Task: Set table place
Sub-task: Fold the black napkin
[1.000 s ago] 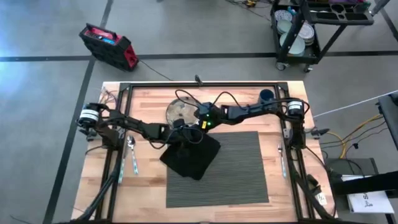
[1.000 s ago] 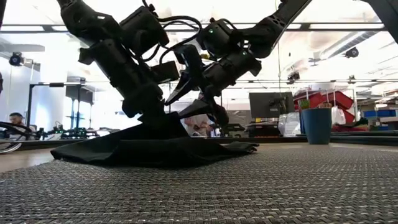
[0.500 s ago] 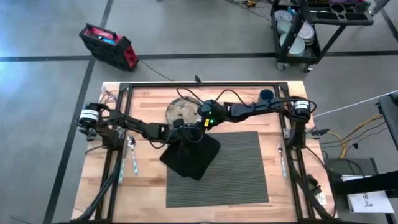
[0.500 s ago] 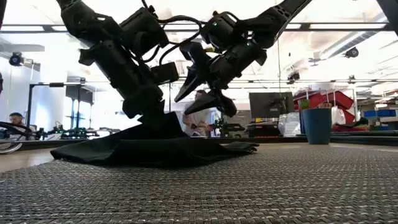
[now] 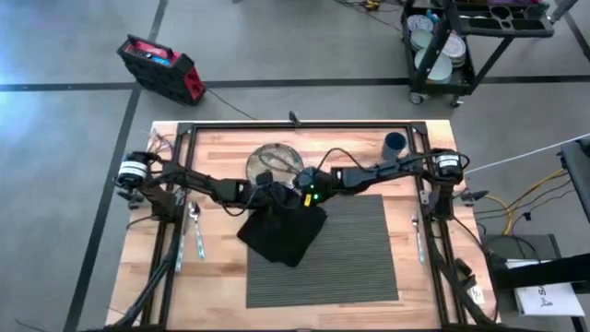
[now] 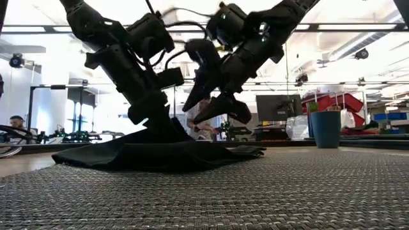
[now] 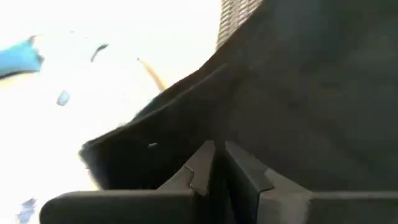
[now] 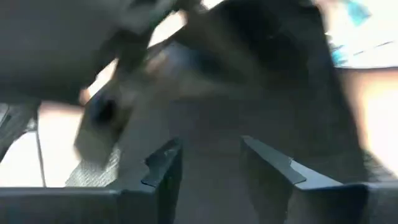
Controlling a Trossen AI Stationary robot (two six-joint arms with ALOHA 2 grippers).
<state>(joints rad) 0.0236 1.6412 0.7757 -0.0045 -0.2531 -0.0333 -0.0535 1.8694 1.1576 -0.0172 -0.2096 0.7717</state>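
pinching black napkin (image 5: 281, 232) — left gripper (image 7: 216, 163) clamped; right gripper (image 8: 208, 163) hovering, fingers apart.

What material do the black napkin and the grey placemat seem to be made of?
The plain black napkin looks like soft matte cloth: it lies in limp folds and drapes. The large dark grey ribbed placemat looks like woven vinyl or similar synthetic fibre: a coarse, regular weave with a slight sheen, lying stiff and flat.

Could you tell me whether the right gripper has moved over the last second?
Yes. In the high view the right gripper has come off the plate toward the black napkin; the low view shows it slightly lower above that cloth.
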